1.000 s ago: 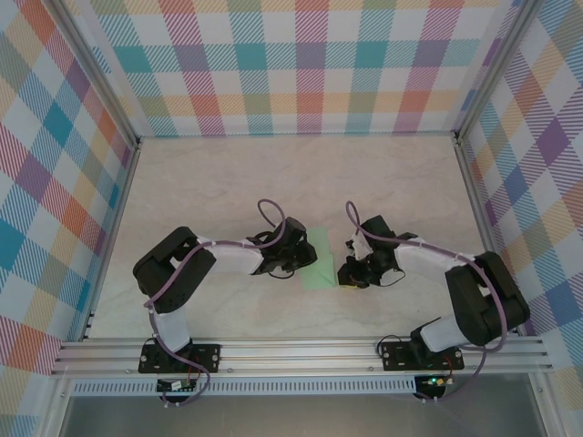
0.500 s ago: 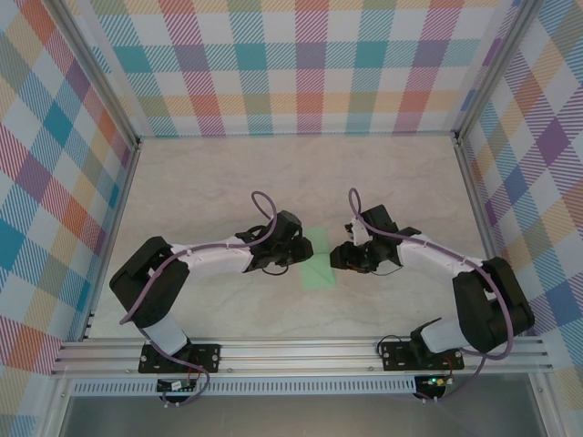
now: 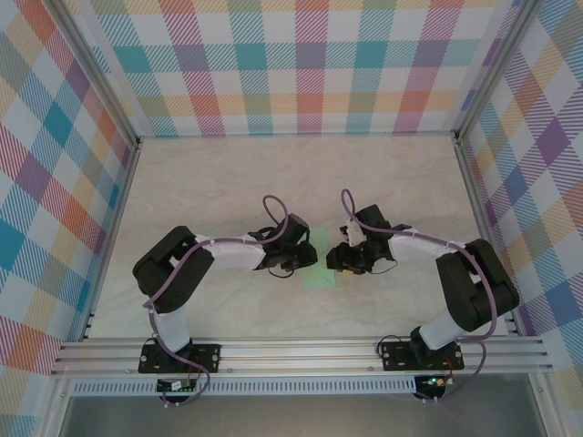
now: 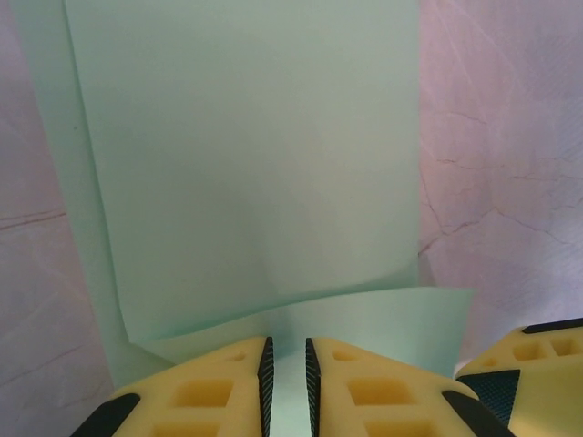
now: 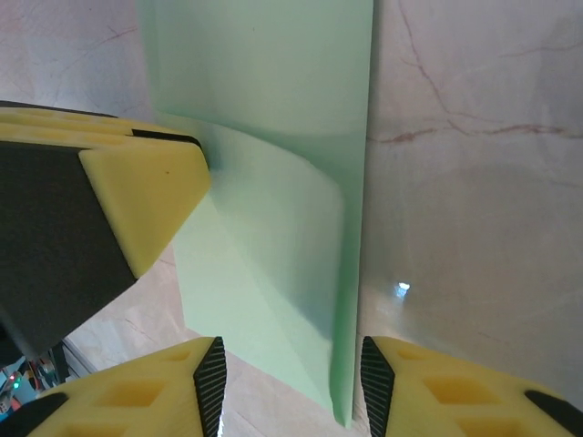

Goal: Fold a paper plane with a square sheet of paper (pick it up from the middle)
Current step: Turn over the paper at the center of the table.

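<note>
The paper plane (image 3: 319,267) lies on the table (image 3: 219,182) between the 2 grippers, a flat layered strip and not yet a pointed dart; I judge folding about midway. The left gripper (image 4: 287,350), nearly pressed together, is over a lifted flap; the right gripper (image 5: 287,364) stands spread over the opposite edge, holding nothing

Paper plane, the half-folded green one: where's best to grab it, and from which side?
Probably the raised flap of the paper plane, coming in low from its free edge, one finger above and one beneath. Everything else lies flat on the table, leaving nothing to pinch. The left end effector looks slightly open over that flap.
</note>
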